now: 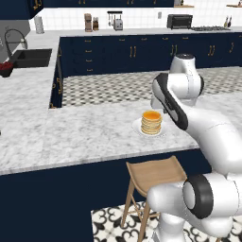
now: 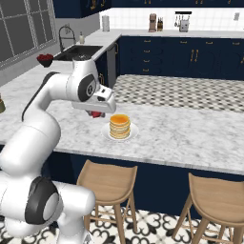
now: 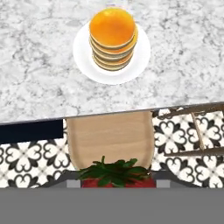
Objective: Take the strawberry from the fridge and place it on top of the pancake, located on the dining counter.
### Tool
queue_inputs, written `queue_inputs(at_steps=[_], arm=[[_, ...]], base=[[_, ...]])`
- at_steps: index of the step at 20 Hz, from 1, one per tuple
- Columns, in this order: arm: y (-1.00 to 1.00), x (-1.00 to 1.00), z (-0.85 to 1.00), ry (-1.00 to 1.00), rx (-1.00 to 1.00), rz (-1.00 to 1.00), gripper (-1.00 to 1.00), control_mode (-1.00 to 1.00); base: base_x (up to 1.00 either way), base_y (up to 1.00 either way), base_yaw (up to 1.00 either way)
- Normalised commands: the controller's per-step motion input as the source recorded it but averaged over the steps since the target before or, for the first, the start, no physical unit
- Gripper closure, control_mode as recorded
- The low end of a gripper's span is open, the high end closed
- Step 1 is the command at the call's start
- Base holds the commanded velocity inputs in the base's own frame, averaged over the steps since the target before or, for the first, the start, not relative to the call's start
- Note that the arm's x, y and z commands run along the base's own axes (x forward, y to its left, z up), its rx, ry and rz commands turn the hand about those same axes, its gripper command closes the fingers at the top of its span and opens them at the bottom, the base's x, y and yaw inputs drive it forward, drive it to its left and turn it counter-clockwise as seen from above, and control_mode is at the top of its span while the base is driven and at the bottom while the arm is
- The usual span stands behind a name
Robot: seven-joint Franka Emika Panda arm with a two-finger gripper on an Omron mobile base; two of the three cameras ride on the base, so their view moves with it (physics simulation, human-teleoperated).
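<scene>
In the right base view the gripper (image 2: 97, 113) hangs above the dining counter (image 2: 190, 136), just beside the pancake (image 2: 119, 126) stack on its white plate (image 2: 133, 135), which sits at about 4 o'clock from the claw. In the hand view the pancake (image 3: 113, 38) lies toward 12 o'clock, well apart from the strawberry (image 3: 114, 174) at the bottom edge. The claw is closed on the strawberry, leafy cap showing between the fingertips. My judgement: carry it toward the stack, then release.
</scene>
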Motion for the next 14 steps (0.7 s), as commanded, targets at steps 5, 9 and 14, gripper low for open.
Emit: queue_inputs(at_steps=[5, 9, 14], arm=[[-0.42, 1.0, -0.58, 0.09, 0.0, 0.0, 1.0, -1.0], [-0.05, 1.0, -0.22, 0.0, 0.0, -0.01, 1.0, -1.0], [0.11, 0.98, 0.05, 0.11, 0.0, 0.0, 1.0, -1.0]], base=[[0.0, 0.0, 0.0], [0.0, 0.0, 0.0], [0.0, 0.0, 0.0]])
